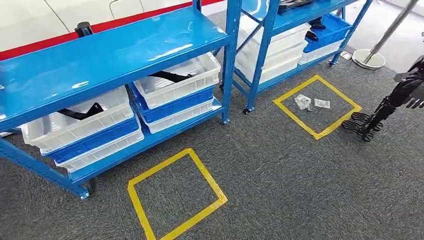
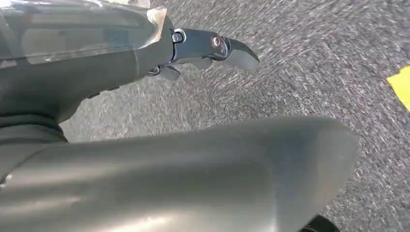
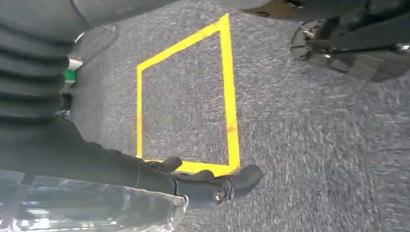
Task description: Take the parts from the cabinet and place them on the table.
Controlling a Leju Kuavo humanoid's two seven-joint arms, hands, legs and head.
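Parts: thin black bent plastic-looking pieces [image 1: 80, 111] in white plastic bins [image 1: 75, 125] on blue steel cabinet [image 1: 100, 55], left of frame. I judge them light, stiff; grasp mid-span. Left robot hand [image 2: 208, 48] and right robot hand [image 3: 203, 181] empty, fingers loosely extended.

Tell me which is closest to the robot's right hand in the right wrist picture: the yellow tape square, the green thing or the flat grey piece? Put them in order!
1. Yellow tape square: its corner lies right by the right hand.
2 and 3. Green thing and flat grey piece: both lie off the square's left side, too close to call.
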